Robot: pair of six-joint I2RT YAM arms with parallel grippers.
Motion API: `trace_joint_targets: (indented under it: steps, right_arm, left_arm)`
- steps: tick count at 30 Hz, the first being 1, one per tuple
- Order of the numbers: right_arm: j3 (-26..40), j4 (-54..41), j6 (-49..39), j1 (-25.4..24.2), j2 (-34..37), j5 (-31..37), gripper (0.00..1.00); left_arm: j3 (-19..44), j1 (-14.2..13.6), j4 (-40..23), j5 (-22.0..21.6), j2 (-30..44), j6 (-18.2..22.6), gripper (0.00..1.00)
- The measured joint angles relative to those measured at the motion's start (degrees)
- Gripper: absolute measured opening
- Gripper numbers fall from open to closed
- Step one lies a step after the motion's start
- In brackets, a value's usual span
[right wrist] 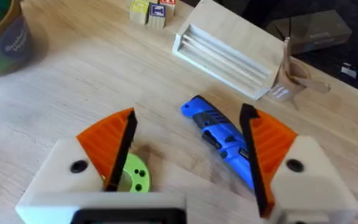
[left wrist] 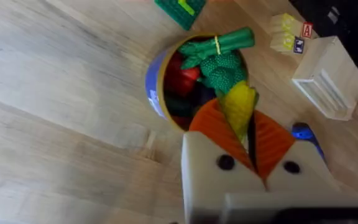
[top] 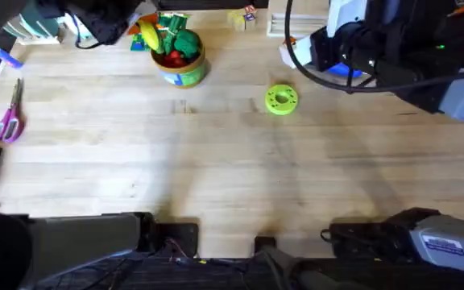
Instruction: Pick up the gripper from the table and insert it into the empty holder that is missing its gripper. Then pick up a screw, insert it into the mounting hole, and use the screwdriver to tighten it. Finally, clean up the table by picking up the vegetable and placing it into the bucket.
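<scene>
At 6 o'clock in the overhead view sit the 2 arm bases, dark and blurred, at the near edge of the pale wooden bench (top: 216,177). Further out, near the middle toward 1 o'clock, the flat lime-green plastic disc (top: 280,100) lies alone on the wood.

The left arm stretches up along the left side to about 11 o'clock. Its wrist view looks down on the left tool (left wrist: 248,134), whose white fingers with orange ribbed pads (left wrist: 216,127) are pinched narrow on the small yellow oblong toy vegetable (left wrist: 238,107). The vegetable hangs over the rim of the squat round bucket (top: 180,58) with a tan-yellow rim and blue and green sides, which stands at 12 o'clock and already carries red and green toy produce (left wrist: 213,59).

The right arm reaches to 2 o'clock, bulky and dark under the camera. Its wrist view shows the right tool (right wrist: 188,143) spread wide, holding nothing, with the blue pen-shaped electric screwdriver (right wrist: 219,138) lying on the bench between its orange pads (right wrist: 110,140). Beyond it at the far edge rests a white slatted wooden rack (right wrist: 229,53), with small lettered blocks (right wrist: 149,11) just beside.
</scene>
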Motion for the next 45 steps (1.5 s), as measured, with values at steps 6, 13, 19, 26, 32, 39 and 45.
trace_joint_targets:
  steps: [6, 13, 19, 26, 32, 39, 45]
  right_arm:
    - [0.0, 0.0, 0.0, 0.0, 0.0, 0.01, 0.992]
    - [0.0, 0.0, 0.0, 0.0, 0.0, 0.0, 0.992]
    - [0.0, 0.0, 0.0, 0.0, 0.0, 0.0, 0.993]
    - [0.0, -1.57, 0.02, 0.79, -1.0, 0.0, 0.992]
    - [5.14, -17.81, 1.54, 1.4, -7.82, -0.02, 0.992]
    - [19.45, -44.18, 3.06, 1.4, -11.83, -0.02, 0.992]
    - [28.45, -56.51, 7.91, 1.4, -12.34, -0.02, 0.992]
  left_arm:
    - [-0.07, -1.47, 1.83, 0.44, 5.95, -3.15, 0.038]
    - [-0.11, -1.36, 2.03, 0.45, 8.52, -4.92, 0.955]
    - [-0.09, -1.36, 3.55, 0.48, 8.49, -5.1, 0.994]
    - [4.01, -1.38, -3.17, 3.0, 5.79, 1.67, 0.994]
    - [12.41, -3.07, -18.08, 3.24, -1.42, 13.51, 0.994]
    - [16.58, -10.24, -34.46, 1.07, -8.24, 26.74, 0.994]
    - [16.63, -14.02, -43.02, -2.5, -11.44, 31.62, 0.994]
